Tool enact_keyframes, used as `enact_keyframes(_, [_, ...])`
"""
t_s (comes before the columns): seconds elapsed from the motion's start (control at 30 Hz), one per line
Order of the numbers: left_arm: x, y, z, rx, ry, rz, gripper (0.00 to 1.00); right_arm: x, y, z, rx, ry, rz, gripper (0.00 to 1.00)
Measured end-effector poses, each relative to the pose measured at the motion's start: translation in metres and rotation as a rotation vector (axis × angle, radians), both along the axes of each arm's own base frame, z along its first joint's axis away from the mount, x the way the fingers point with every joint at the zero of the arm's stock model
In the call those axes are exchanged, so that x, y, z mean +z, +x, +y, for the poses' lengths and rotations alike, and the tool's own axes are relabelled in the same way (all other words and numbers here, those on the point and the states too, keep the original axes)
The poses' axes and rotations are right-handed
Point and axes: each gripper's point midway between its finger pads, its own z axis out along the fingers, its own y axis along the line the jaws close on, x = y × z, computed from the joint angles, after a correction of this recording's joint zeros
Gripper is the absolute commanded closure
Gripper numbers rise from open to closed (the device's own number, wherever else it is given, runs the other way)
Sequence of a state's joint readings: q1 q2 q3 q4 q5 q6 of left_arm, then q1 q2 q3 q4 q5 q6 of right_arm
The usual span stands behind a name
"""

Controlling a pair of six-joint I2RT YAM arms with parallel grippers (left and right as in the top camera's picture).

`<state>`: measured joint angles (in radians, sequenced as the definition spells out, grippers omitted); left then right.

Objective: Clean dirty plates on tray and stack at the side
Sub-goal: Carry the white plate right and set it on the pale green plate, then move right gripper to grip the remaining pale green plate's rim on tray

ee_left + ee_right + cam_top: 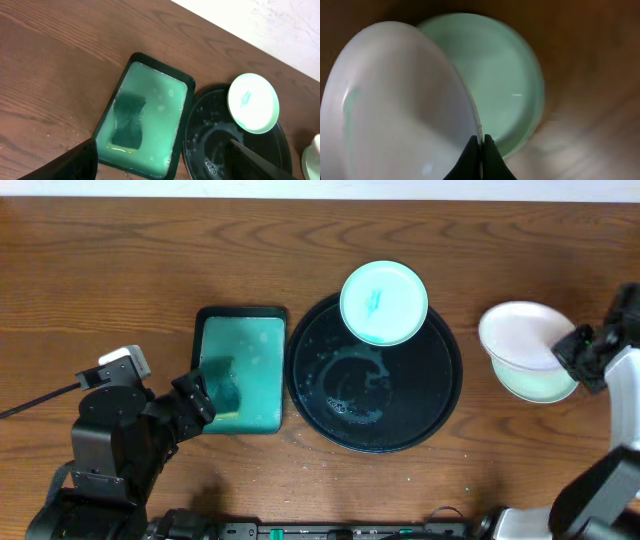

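Note:
The black round tray lies mid-table, wet inside. One plate with a teal smear rests on its far rim; it also shows in the left wrist view. My right gripper is shut on the rim of a white plate, holding it tilted over a pale mint plate lying on the table at the right. In the right wrist view the fingers pinch the white plate's edge above the mint plate. My left gripper is open and empty near the sponge tray; its fingers show spread wide.
A rectangular teal tray with green soapy water and a dark sponge lies left of the black tray. A cable runs at the far left. The table's far edge is at the top.

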<state>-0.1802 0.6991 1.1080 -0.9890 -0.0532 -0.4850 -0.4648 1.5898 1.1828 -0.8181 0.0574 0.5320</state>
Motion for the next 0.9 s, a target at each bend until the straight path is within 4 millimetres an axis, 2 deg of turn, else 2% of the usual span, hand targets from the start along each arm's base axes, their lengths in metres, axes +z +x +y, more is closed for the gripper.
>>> enact_keyframes(0.07, [0.0,0.0,0.0,0.0,0.0,0.0,0.2,-0.016,-0.008,-0.012,-0.042,0.016,0.047,0.74])
enact_keyframes(0.1, [0.0,0.0,0.0,0.0,0.0,0.0,0.2,-0.022,-0.01,-0.016,-0.052,0.02,0.06,0.66])
enact_keyframes(0.17, [0.0,0.0,0.0,0.0,0.0,0.0,0.2,-0.03,-0.005,-0.021,-0.035,0.023,0.056,0.6])
enact_keyframes(0.23, [0.0,0.0,0.0,0.0,0.0,0.0,0.2,-0.03,0.005,-0.018,0.017,0.034,0.025,0.57])
enact_keyframes(0.37, [0.0,0.0,0.0,0.0,0.0,0.0,0.2,-0.016,0.034,0.01,0.193,0.068,-0.085,0.55])
enact_keyframes(0.5, [0.0,0.0,0.0,0.0,0.001,0.0,0.2,0.022,0.072,0.066,0.447,0.073,-0.261,0.57])
enact_keyframes(0.57, [0.0,0.0,0.0,0.0,0.0,0.0,0.2,0.042,0.089,0.107,0.597,0.06,-0.342,0.57])
enact_keyframes(0.67, [0.0,0.0,0.0,0.0,0.001,0.0,0.2,0.054,0.103,0.164,0.776,0.035,-0.393,0.55])
enact_keyframes(0.73, [0.0,0.0,0.0,0.0,0.0,0.0,0.2,0.048,0.111,0.199,0.872,0.0,-0.391,0.48])
enact_keyframes(0.77, [0.0,0.0,0.0,0.0,0.0,0.0,0.2,0.044,0.115,0.21,0.9,-0.02,-0.388,0.42])
enact_keyframes(0.83, [0.0,0.0,0.0,0.0,0.0,0.0,0.2,0.029,0.124,0.23,0.951,-0.069,-0.364,0.33])
enact_keyframes(0.9, [0.0,0.0,0.0,0.0,0.0,0.0,0.2,0.004,0.134,0.243,0.981,-0.126,-0.325,0.31])
